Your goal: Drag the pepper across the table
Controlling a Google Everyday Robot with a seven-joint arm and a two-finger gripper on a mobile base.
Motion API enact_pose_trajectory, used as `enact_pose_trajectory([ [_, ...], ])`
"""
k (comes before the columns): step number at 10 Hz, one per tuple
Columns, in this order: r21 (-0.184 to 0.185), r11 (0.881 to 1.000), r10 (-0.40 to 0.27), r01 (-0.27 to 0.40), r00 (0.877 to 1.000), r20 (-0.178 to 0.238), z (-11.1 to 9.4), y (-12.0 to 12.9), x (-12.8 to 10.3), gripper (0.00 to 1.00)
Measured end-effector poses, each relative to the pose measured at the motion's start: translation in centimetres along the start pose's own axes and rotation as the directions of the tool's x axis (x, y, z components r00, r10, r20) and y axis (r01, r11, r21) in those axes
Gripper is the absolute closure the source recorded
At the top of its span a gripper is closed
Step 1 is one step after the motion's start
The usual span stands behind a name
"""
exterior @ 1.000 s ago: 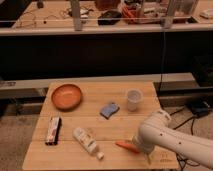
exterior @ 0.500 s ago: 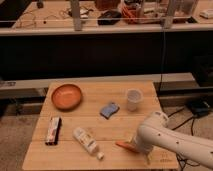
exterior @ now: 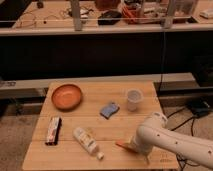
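The pepper (exterior: 121, 145) is a slim orange vegetable lying on the light wooden table (exterior: 115, 125) near its front edge, right of centre. Only its left end shows; the rest is hidden behind my white arm. My gripper (exterior: 134, 149) is down at the pepper, at the end of the arm (exterior: 170, 142) that comes in from the lower right. The gripper itself is mostly hidden by the arm.
An orange bowl (exterior: 66, 96) sits at the back left. A blue sponge (exterior: 109, 109) and a white cup (exterior: 133, 99) stand in the middle and back right. A dark snack bar (exterior: 53, 130) and a white bottle (exterior: 87, 141) lie at the front left.
The arm and gripper have barely moved; the pepper is still in the same place.
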Motion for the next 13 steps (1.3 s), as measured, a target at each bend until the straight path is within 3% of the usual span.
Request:
enact_pose_trajectory([
  [3,-0.006,1.000,-0.009,0.009,1.000,0.003,0.4,0.2,-0.1,0.23],
  [10,-0.012,0.999,-0.037,0.037,0.999,0.004,1.2,0.2,-0.4,0.92],
  [13,-0.017,0.997,-0.078,0.078,0.997,0.004,1.4,-1.7,-0.8,0.96],
])
